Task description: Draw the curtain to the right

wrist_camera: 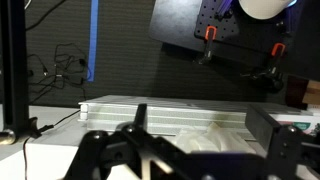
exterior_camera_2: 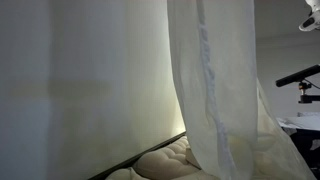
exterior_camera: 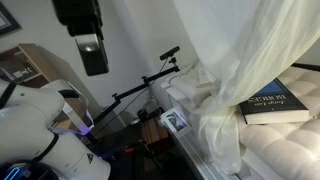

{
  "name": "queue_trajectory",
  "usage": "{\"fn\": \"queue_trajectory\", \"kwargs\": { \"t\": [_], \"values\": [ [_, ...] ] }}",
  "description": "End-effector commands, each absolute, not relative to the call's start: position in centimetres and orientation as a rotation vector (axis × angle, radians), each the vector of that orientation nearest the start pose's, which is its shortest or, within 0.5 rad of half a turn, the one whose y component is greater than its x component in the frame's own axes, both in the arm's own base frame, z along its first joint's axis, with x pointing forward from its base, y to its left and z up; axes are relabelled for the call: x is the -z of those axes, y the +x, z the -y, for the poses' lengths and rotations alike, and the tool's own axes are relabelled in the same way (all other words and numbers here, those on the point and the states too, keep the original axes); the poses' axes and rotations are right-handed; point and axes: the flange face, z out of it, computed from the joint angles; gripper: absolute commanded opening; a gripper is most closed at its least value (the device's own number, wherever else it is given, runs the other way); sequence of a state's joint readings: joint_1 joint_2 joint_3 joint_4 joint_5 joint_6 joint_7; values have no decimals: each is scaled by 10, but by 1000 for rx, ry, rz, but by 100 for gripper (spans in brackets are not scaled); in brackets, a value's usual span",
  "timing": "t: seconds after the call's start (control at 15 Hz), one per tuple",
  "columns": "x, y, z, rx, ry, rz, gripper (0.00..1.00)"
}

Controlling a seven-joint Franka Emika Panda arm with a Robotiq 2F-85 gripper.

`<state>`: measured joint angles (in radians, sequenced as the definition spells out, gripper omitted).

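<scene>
Judging progress at nil. Curtain hanging in folds, lower end bunched on cushion beside book. Gripper with fingers spread wide, empty, clear of fabric. Outstanding: approach, grasp, draw rightward.

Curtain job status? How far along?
Done: nothing visible; the curtain hangs loose, its lower part bunched on the cushion by the book. In hand: nothing; the gripper is open and empty, clear of the fabric. Left: reach, grip, pull it right.
</scene>
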<state>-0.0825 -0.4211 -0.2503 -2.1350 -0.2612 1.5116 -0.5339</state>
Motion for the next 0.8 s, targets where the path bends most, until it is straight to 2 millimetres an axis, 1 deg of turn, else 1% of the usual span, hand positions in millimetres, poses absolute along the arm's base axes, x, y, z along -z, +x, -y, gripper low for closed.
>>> {"fn": "queue_trajectory", "kwargs": {
  "t": [0.0,0.07,0.27,0.4,0.47,0.73],
  "values": [
    [-555,371,174,-414,-3150,389,100],
    [-555,373,167,-429,-3160,435,100],
    [-546,387,143,-532,-3213,544,100],
    [-538,396,124,-607,-3242,670,100],
    [-535,400,113,-645,-3236,773,100],
    [-523,416,73,-790,-3221,1056,100]
  ]
}}
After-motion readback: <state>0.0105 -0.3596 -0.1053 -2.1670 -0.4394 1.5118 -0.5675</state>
